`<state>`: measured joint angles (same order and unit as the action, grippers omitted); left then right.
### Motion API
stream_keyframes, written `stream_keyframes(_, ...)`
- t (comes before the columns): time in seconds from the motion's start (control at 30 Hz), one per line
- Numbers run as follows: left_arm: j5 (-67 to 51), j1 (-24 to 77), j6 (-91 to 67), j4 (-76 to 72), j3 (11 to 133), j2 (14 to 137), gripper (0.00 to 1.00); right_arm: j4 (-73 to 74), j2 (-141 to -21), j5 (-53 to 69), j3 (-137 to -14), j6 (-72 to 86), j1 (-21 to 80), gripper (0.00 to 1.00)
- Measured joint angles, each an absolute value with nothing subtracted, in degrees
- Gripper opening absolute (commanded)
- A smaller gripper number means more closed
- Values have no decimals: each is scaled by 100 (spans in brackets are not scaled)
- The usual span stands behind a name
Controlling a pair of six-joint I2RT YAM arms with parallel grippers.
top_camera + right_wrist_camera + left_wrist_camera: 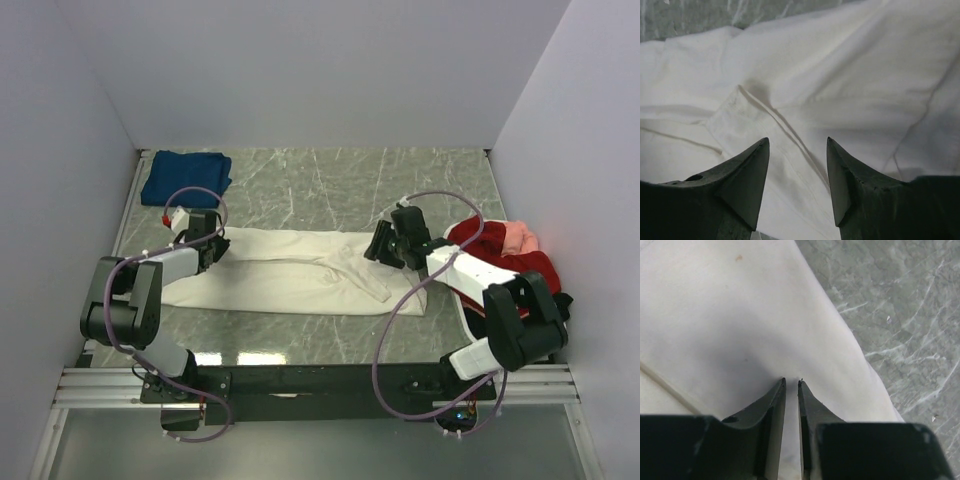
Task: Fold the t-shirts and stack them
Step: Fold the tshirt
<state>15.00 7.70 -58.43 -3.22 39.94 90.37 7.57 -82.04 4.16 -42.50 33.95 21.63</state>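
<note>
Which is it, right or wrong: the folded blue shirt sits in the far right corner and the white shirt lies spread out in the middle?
Wrong about the corner. The top view shows the folded blue shirt in the far left corner. The white shirt does lie spread out in the middle.

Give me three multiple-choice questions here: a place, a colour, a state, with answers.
1. Where is the dark blue t-shirt? A. far left corner B. near right corner C. under another shirt
2. What colour is the spread-out t-shirt? A. black B. cream-white C. green
3. How are the right gripper's jaws? A. open B. shut on a red shirt C. out of view
Answers: A, it lies folded far left; B, its cloth is pale cream throughout; A, a wide gap shows above the cloth.
</note>
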Motion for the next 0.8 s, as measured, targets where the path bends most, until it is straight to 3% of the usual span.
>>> stream_keyframes(0.5,1264,770,-5592,-454,3857,8897,20,196,-9769,390,-5446,3256,2825,62)
stream_keyframes(0.6,1197,770,-5529,-504,3857,8895,20,215,-9859,364,-5435,3223,2893,54)
stream_keyframes(0.7,1164,770,-5511,-517,3857,8851,20,207,-9861,327,-5435,3179,2943,26)
stream_keyframes(0.8,1155,770,-5492,-517,3857,8772,20,213,-9826,255,-5404,3186,3026,12)
